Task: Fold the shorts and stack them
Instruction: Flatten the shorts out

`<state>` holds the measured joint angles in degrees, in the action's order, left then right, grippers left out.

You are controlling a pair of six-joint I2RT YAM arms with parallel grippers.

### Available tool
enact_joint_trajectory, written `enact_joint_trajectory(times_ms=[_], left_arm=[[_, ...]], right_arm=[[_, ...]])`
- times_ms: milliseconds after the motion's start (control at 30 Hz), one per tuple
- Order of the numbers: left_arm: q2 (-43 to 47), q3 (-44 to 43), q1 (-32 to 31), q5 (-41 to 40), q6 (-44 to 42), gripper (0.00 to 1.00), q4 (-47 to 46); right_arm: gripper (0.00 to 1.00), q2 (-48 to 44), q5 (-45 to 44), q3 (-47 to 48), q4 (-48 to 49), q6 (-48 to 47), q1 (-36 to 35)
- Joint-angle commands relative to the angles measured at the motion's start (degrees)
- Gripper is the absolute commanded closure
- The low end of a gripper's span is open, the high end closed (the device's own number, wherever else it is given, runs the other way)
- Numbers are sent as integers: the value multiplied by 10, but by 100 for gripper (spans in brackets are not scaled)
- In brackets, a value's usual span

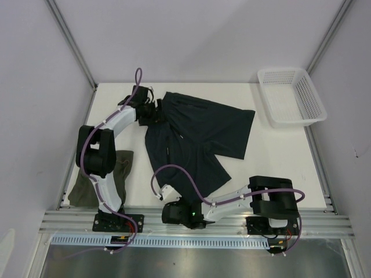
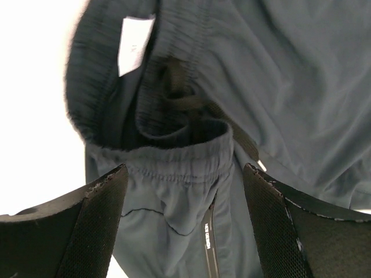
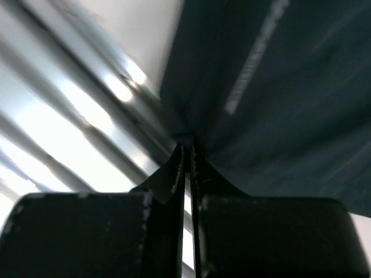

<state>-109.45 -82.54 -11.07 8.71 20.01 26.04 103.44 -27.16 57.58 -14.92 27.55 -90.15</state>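
White counter (image 1: 278, 168), navy shorts (image 1: 197, 139) spread flat, one edge pinched for a fold.
Olive shorts (image 1: 119, 168) wait well left of the right claw (image 3: 185, 147), which is clenched on the navy hem at the counter's near edge. The left claw (image 2: 185, 174) hangs released, waistband (image 2: 174, 147) between its fingers, likely lining up a grip; open counter lies beyond the shorts to its right.

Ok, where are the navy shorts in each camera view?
Top: navy shorts spread across mid-table.
Left wrist: navy shorts fill the frame, waistband inside the open left gripper.
Right wrist: navy shorts upper right, edge pinched in the shut right gripper.
Shared landmark: the white table.
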Motion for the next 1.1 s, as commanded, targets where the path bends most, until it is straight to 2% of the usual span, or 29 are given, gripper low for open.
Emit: enact_joint_trajectory(times_ms=[0,133,367,633,767,933,1067], left_arm=[[65,37,-15,10,0,18,-15],[85,56,-19,16,-6,19,-15],[83,45,-30,-30,3,15,9],[24,2,-57,-62,-6,16,32],[12,-3,-64,-70,-2,22,28],[-14,-22,-64,-84,2,23,37],[-32,-29,-64,-84,5,37,35]], right_arm=[[100,-6,-40,-25,-27,58,-19],[100,-3,-66,-31,-47,75,-40],[100,-3,-79,-50,-24,84,-52],[100,7,-79,-48,-18,81,-52],[100,12,-77,-46,-18,80,-51],[100,10,-74,-49,-12,80,-49],[100,10,-70,-51,-10,79,-47]])
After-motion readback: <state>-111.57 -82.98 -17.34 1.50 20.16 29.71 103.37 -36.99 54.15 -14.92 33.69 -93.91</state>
